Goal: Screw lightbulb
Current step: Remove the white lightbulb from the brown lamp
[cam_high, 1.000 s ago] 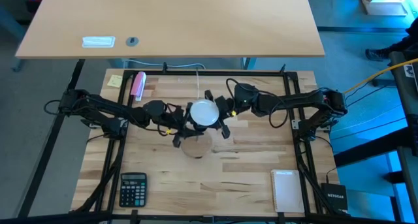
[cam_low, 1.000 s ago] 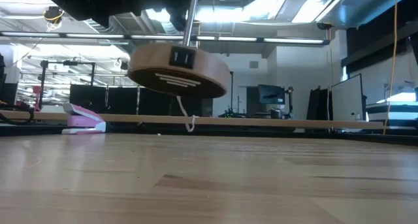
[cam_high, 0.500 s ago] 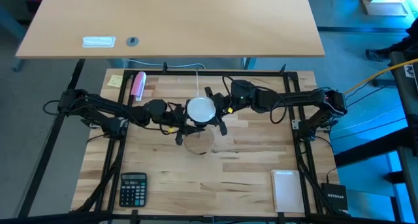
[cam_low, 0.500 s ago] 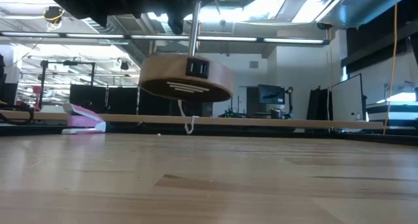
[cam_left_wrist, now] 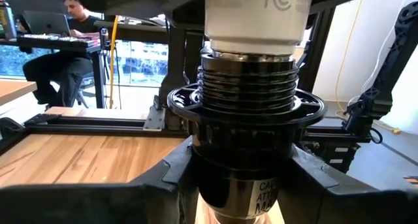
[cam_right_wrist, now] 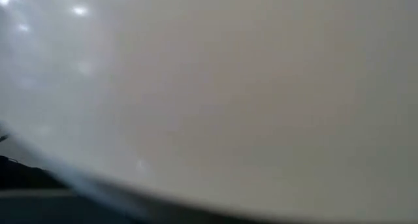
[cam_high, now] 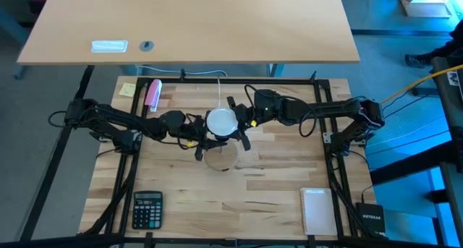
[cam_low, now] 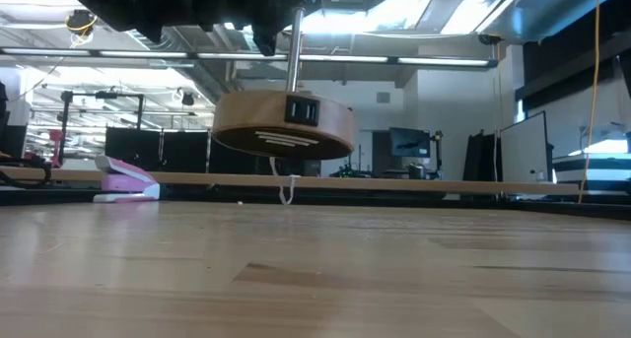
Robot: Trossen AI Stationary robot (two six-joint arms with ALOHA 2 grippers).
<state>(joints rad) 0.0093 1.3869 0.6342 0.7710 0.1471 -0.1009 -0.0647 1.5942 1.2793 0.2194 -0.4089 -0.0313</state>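
— Two arms meet at the middle of your table [cam_high: 275, 197]. What do you make of the left one?

— Your left gripper [cam_high: 205, 141] is clamped on the black socket [cam_left_wrist: 245, 142]; in the left wrist view its dark fingers [cam_left_wrist: 98, 201] press the socket from both sides. The round wooden base [cam_low: 284, 128] under that socket hangs clear of the tabletop in the low view, roughly level.

— And the lightbulb?

— You have the lightbulb [cam_high: 223, 123] sitting in that socket. Its screw base [cam_left_wrist: 247, 77] is mostly in, with only a thin silver band showing above the socket.

— Right side?

— Your right gripper [cam_high: 237, 124] sits around the white globe, one finger on each side seen from above. The right wrist view is filled with pale bulb surface [cam_right_wrist: 228, 87]. You cannot tell whether those jaws are gripping the glass or standing just off it.

— Anything else on the table?

— You have a calculator [cam_high: 147, 208] at the near left, a notepad [cam_high: 317, 210] at the near right, and a pink stapler [cam_high: 153, 94] at the far left.
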